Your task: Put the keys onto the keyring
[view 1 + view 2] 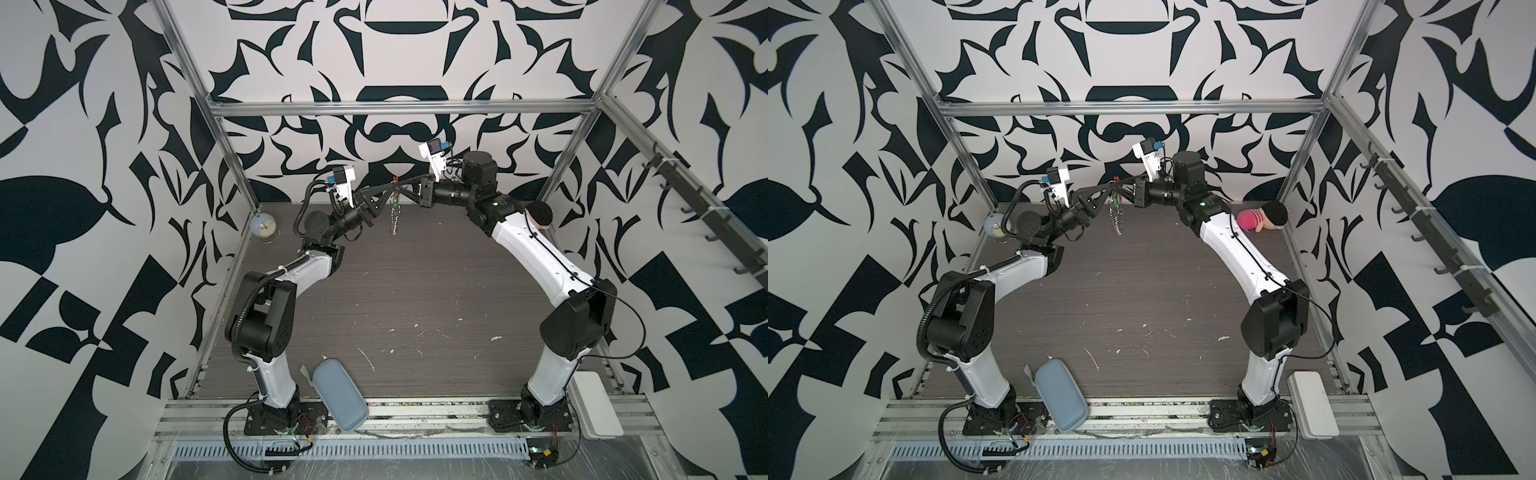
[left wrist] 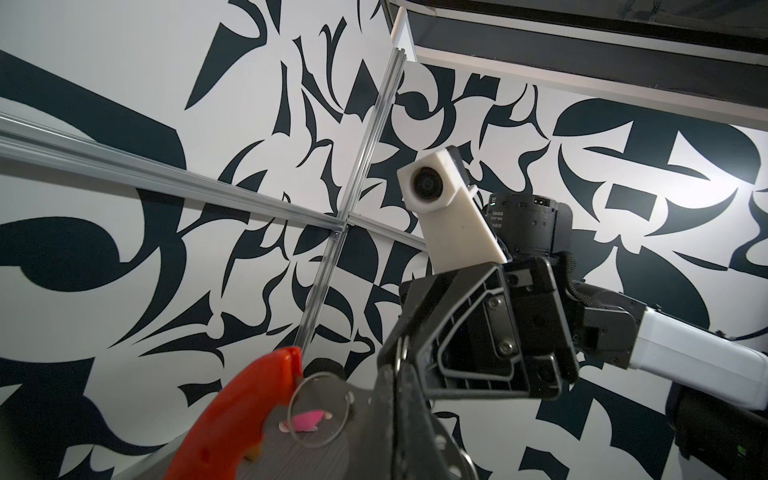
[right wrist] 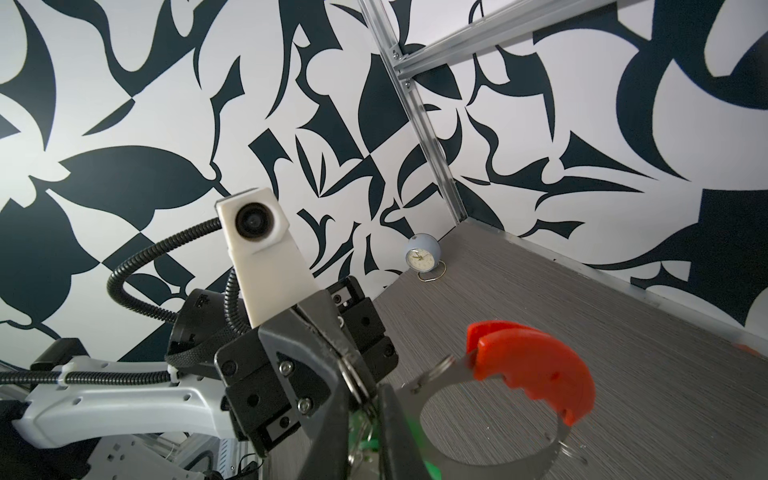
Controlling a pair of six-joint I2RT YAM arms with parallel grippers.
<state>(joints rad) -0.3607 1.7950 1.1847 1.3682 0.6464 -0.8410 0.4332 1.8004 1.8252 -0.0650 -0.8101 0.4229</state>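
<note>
Hanging in mid-air at twelve o'clock over a dark grey wood-grain table [image 1: 374,299], a large oval metal keyring [image 1: 395,208] with a red plastic bar [image 1: 395,179] along one side sits between two black robot pincers whose tips nearly meet in both top views. The left gripper [image 1: 384,193] reaches it from the nine o'clock side and the right gripper [image 1: 406,188] from the three o'clock side. A silver chain [image 1: 393,224] dangles beneath the loop. In the right wrist view the left gripper's fingers [image 3: 328,349] are pressed together, pinching a small silver ring [image 3: 353,382] of the keyring, with the red plastic bar curving just beside them. The right gripper's jaws are pressed together as well; what they pinch cannot be told. The bright green plastic key tag [image 3: 419,436] shows as a blur right against the right gripper's own fingers, just beside the left gripper's tip, and as a faint green glint within the loop in a top view. On the table, a round pale blue alarm clock [image 1: 264,226] stands at ten o'clock, a pale blue oblong case [image 1: 338,395] lies at seven o'clock on the near edge, a pink-and-black soft doll [image 1: 1262,218] lies at two o'clock, and a white box [image 1: 1312,409] sits at five o'clock.
</note>
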